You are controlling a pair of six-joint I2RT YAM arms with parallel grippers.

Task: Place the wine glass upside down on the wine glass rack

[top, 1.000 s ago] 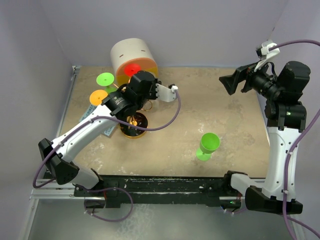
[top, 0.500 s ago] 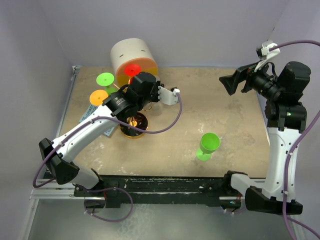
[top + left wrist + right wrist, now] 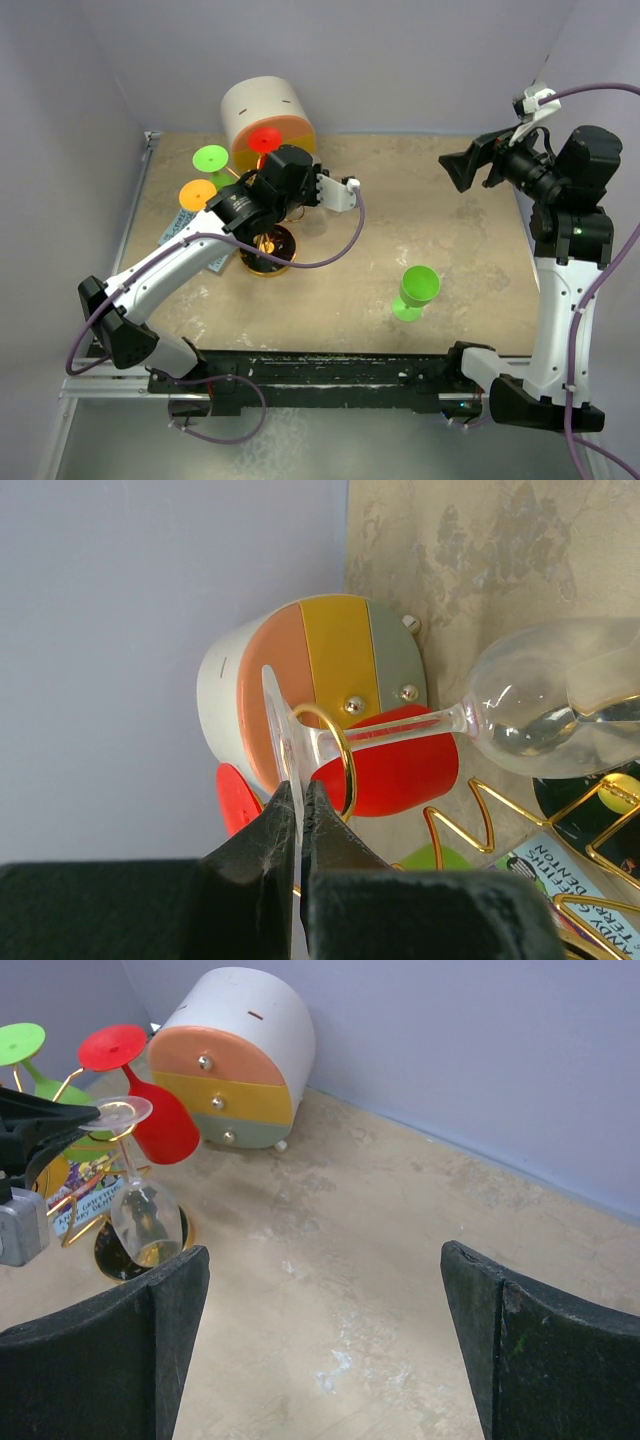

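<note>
One clear wine glass (image 3: 540, 715) is hanging bowl-down: my left claw (image 3: 298, 798) is pinching its foot, seating the stem in a ring (image 3: 346, 758) of the wine glass rack (image 3: 268, 258); my right claw (image 3: 320, 1260) is idling, spread.

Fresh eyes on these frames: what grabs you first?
The left gripper, pinched on the foot of a clear wine glass that hangs bowl-down at the gold rack, back left, beside coloured glasses hung there. Next, a lone green glass stands upright mid-table. The right gripper is wide open at the right side.
</note>
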